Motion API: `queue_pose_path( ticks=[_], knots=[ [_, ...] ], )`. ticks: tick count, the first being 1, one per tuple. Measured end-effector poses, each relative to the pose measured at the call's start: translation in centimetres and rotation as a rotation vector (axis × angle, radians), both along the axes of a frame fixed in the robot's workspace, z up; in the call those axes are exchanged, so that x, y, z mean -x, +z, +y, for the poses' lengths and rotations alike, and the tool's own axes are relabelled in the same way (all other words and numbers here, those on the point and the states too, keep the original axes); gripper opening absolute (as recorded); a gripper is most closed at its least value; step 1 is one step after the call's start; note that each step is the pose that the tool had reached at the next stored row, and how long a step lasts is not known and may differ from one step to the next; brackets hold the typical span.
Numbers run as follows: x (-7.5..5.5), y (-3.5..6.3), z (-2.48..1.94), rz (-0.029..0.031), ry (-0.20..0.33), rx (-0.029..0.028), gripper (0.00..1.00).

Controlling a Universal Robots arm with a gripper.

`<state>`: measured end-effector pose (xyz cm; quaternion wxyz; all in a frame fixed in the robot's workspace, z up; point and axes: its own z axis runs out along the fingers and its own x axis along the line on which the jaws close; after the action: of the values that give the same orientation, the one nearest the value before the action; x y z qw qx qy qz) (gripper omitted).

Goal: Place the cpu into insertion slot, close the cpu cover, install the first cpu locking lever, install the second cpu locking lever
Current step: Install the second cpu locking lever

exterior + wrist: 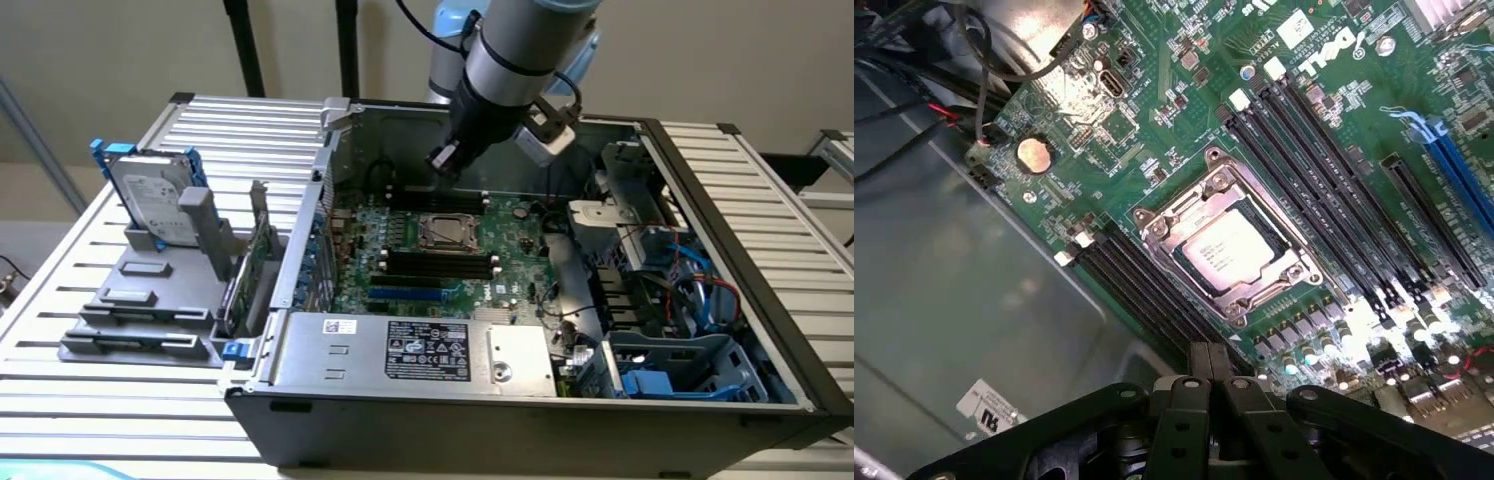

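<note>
Under the cpu cover, the cpu lies flat.

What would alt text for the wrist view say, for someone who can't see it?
A pale square cpu lies on a green circuit board, framed by the silvery cpu cover lying flat around it. Long black memory slots run along two sides, and a round coin battery sits farther off.

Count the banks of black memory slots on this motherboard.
2. One bank lies between the insertion slot and the blue slots; the other bank lies on the slot's opposite side, toward the grey case wall. None seems hidden.
</note>
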<state>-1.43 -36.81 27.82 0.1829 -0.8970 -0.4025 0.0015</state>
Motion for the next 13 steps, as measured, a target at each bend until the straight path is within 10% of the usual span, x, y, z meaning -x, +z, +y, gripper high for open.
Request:
queue_pose_path(
  ticks=[4,13],
  knots=[
    [0.1,0.78,-0.05,-0.0068,0.020,0.0161,0.11],
    [0.3,1.57,-0.08,-0.0168,0.076,0.0878,0.11]
  ],
)
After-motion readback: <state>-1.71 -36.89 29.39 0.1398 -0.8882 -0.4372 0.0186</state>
